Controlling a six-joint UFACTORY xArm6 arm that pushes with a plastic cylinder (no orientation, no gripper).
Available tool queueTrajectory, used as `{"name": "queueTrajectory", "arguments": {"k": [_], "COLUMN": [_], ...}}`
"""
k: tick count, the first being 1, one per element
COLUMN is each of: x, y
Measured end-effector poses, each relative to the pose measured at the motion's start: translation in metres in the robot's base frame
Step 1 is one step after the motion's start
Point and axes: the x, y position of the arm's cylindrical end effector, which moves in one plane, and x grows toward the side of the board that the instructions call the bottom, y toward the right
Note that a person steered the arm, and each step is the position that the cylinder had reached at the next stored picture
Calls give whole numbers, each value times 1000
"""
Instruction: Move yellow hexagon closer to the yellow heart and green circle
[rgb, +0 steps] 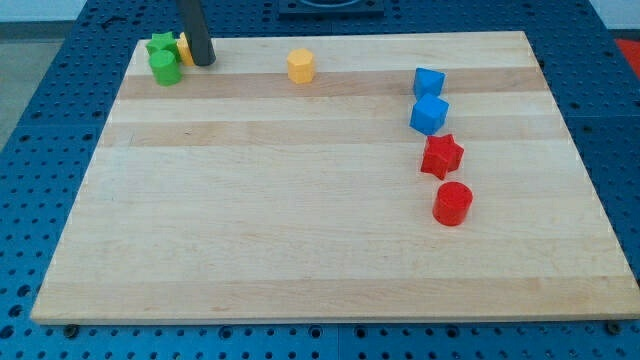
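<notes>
The yellow hexagon (300, 66) sits near the view's top, left of centre on the wooden board (300, 230). The green circle (165, 69) is at the top left, with a green star (159, 46) touching it just above. The yellow heart (184, 47) is mostly hidden behind the dark rod, right next to the green blocks. My tip (203, 62) rests on the board right of the green circle, against the yellow heart, about 95 px left of the yellow hexagon.
At the right, a column of blocks: a blue block (429, 82), a blue cube (429, 114), a red star (441, 156) and a red cylinder (452, 203). A blue perforated table surrounds the board.
</notes>
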Motion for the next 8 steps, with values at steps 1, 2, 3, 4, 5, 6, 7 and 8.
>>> {"name": "queueTrajectory", "arguments": {"k": [1, 2, 3, 4, 5, 6, 7, 8], "x": [-3, -4, -15, -24, 1, 8, 10, 34], "y": [28, 81, 133, 187, 211, 197, 175, 174]}}
